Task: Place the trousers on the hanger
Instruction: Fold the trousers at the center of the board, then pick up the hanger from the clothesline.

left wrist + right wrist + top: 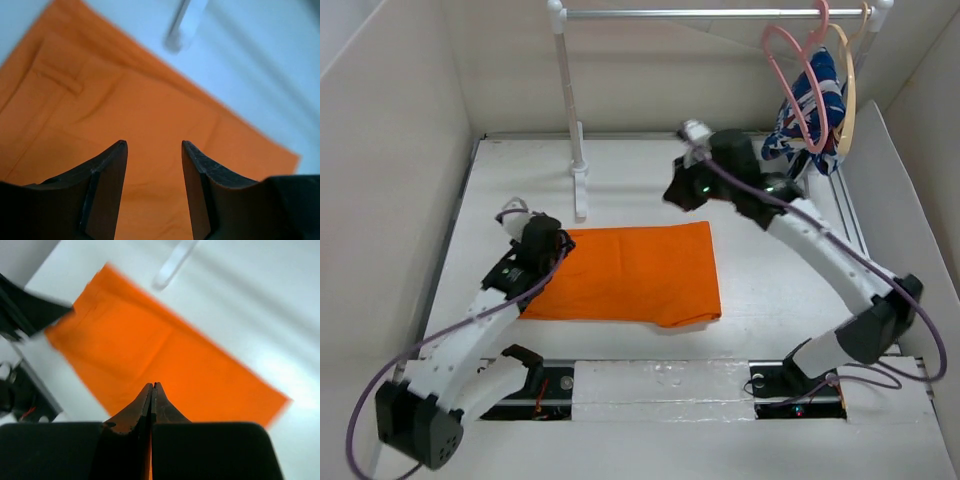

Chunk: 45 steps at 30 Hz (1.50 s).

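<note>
- Left tool is hovering open above the folded trousers on the surface; pinching one layer could unfold them.
- Right tool is hanging closed, empty; the hanger is dangling on the rail.

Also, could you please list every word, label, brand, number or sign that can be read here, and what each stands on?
None: no text can be read in any view.
The large bright orange cloth trousers show plain fabric with seams and no label.
The thin pink wire hanger and the blue-and-white patterned garment beside it carry no lettering that shows.
</note>
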Tool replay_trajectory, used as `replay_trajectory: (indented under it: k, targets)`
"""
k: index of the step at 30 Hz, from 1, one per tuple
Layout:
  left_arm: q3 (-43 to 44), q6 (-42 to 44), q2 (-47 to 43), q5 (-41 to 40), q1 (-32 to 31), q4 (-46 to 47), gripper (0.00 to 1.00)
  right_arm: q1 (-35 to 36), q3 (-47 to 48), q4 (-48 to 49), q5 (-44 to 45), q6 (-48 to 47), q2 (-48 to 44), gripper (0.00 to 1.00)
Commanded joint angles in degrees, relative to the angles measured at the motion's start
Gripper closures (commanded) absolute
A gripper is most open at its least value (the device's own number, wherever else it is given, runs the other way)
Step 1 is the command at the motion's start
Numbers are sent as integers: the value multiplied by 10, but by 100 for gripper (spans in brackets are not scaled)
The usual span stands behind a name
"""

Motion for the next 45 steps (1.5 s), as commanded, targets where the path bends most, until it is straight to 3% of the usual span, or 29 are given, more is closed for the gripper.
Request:
replay_trajectory:
  k: [1, 4, 6, 7, 8, 10, 12, 14, 15, 20, 26, 27, 28, 29, 32, 33, 40, 45]
  targets:
    - [-46, 13, 66, 70, 8, 87, 57, -105, 60, -6, -34, -82, -49, 100]
    - [-43, 40, 119, 116, 22, 106, 59, -241, 196, -73, -46, -140, -31, 100]
    - [-35, 55, 131, 146, 23, 128, 61, -295, 289, -97, -11, -163, -2, 100]
    - [-34, 75, 130, 182, 23, 139, 62, -342, 323, -108, -3, -178, 12, 93]
    - [-28, 81, 127, 191, 14, 144, 63, -363, 356, -129, -2, -188, 28, 80]
    - [-6, 98, 123, 189, -20, 142, 66, -400, 444, -146, -10, -205, 82, 38]
    - [20, 113, 127, 203, -35, 137, 70, -457, 523, -190, -60, -221, 137, 30]
    - [33, 133, 131, 226, -40, 134, 71, -510, 521, -165, -94, -212, 149, 27]
    - [42, 140, 139, 232, -40, 134, 72, -523, 519, -155, -152, -209, 153, 25]
    - [52, 165, 170, 243, -40, 141, 71, -531, 545, -181, -196, -200, 203, 22]
    - [66, 176, 198, 256, -40, 155, 71, -507, 439, -131, -162, -194, 182, 28]
    - [74, 180, 208, 257, -40, 154, 71, -500, 422, -125, -141, -194, 178, 37]
    - [74, 180, 208, 257, -40, 153, 71, -500, 422, -119, -141, -194, 178, 37]
    - [77, 180, 212, 257, -40, 153, 70, -494, 401, -113, -132, -193, 173, 58]
    - [83, 181, 211, 277, -40, 155, 70, -470, 345, -64, -66, -189, 133, 93]
    - [86, 181, 213, 286, -40, 154, 68, -463, 331, -46, -49, -184, 120, 98]
    - [161, 191, 240, 328, -40, 130, 57, -413, 346, -13, 91, -182, 82, 100]
    - [333, 200, 304, 393, -40, 89, 43, -380, 345, -5, 175, -198, 50, 100]
